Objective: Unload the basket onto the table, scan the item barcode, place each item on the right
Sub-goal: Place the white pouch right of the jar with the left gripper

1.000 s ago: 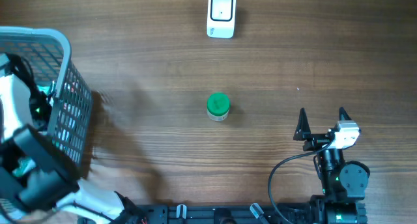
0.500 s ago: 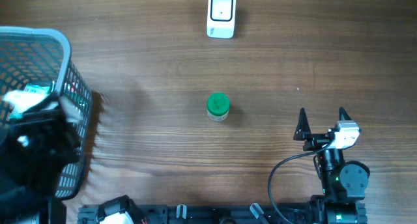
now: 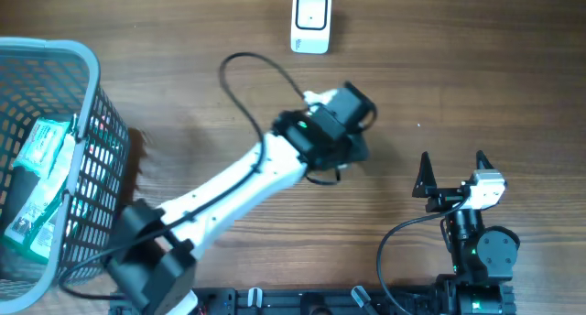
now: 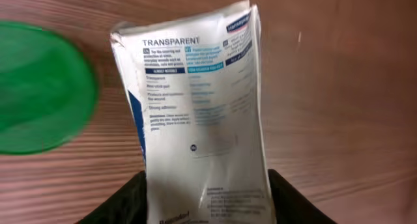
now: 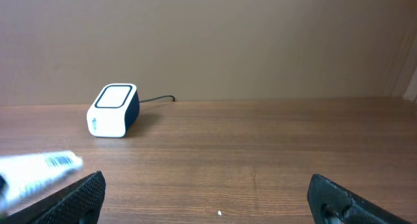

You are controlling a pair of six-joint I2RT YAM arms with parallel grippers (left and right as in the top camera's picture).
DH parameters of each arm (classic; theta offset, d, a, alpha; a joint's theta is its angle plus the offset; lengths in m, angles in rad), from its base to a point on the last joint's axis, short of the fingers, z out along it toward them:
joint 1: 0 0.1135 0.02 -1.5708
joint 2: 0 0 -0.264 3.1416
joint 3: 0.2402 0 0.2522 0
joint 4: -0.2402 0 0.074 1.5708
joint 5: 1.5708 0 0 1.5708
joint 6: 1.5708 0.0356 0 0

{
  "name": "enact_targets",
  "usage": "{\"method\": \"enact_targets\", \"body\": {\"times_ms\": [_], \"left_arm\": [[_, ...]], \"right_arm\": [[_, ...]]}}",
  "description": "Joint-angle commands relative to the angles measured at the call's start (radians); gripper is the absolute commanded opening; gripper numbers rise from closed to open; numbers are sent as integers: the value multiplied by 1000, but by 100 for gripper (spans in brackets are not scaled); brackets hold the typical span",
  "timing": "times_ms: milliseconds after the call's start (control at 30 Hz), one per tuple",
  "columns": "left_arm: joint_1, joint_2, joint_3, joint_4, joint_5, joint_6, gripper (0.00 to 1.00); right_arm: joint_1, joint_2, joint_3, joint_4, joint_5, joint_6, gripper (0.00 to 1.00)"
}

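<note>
Packet (image 4: 195, 107), white with printed text, sticks out from between the fingers of our left pincer (image 4: 207, 204), which we see clamped on its lower end above the wooden surface (image 4: 339, 87), beside a green cap (image 4: 39, 87). Our right pincer (image 3: 451, 168) stands spread apart, well away.

Soft even light (nearest edges blurred)

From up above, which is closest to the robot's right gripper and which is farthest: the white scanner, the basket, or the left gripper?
Measured from the right gripper in the overhead view:
1. left gripper: mid-table, just up and to the left of it.
2. scanner: at the table's far edge, near the middle.
3. basket: way over at the left edge.
</note>
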Motion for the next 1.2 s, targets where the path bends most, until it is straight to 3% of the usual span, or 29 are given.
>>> {"method": "enact_targets", "body": {"times_ms": [0,267,400,500,833,1000,1167], "left_arm": [[-93,76,1,51,-204,266,50],[-119,231,1,58,-253,294,51],[-116,172,8,58,-258,396,78],[-81,86,32,58,-330,410,85],[208,-416,86,42,-374,605,95],[367,-586,86,-3,-528,604,100],[641,-663,86,-93,-537,525,100]], "right_arm": [[0,-8,-1,3,6,-9,100],[0,-8,-1,3,6,-9,100],[0,-8,-1,3,6,-9,100],[0,-8,-1,3,6,-9,100],[0,-8,-1,3,6,-9,100],[0,-8,-1,3,6,-9,100],[0,-8,-1,3,6,-9,100]]}}
